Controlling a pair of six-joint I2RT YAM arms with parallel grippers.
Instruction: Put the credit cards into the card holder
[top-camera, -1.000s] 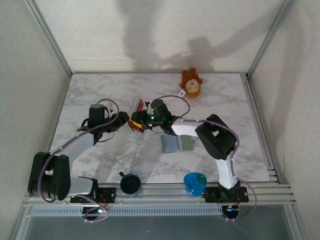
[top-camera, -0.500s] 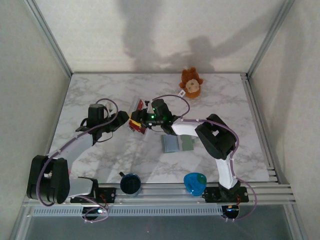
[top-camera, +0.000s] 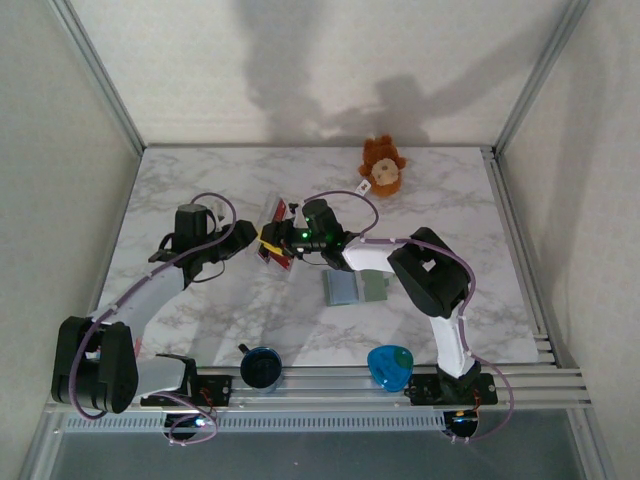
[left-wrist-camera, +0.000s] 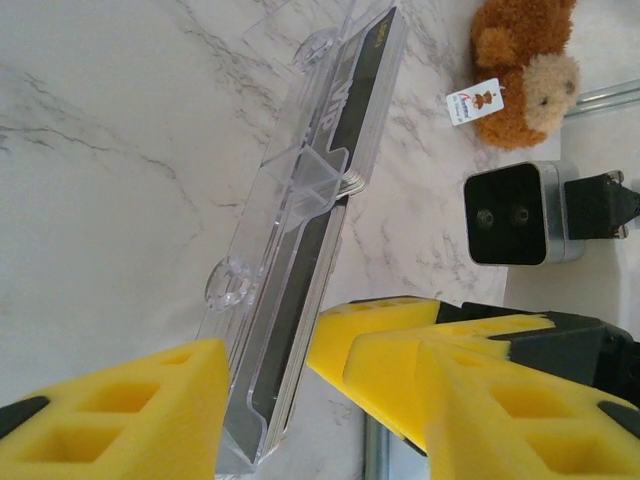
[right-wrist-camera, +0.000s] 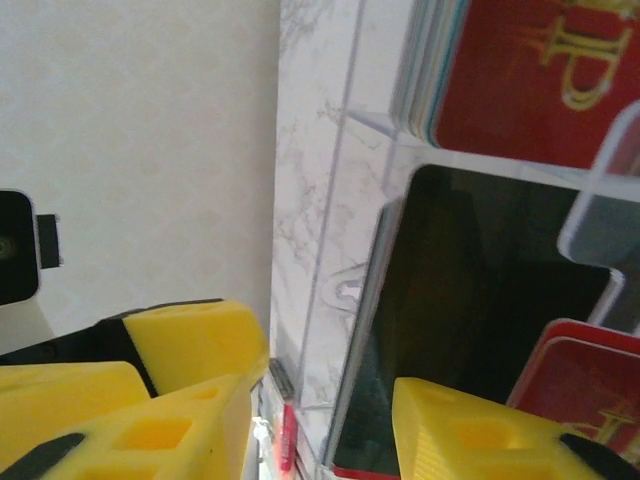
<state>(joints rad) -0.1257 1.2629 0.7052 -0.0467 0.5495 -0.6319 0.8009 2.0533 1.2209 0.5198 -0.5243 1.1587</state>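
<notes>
Closest to you, the card holder lies opened flat on the table, just on the near side of the right forearm, and I see no card in it. A bit further out, both pincers meet at the clear stand. The left gripper has its yellow pads either side of the stand's edge. Honestly, I can't tell if it's clamping or just bracketing. Same deal with the right gripper: pads parted at the stand's front, grip unclear. The credit cards sit in the stand's slots. I'd brace the stand with the left, pinch one red card with the right, and pull straight along the slot so nothing tips. The plush bear at the back is well apart.
</notes>
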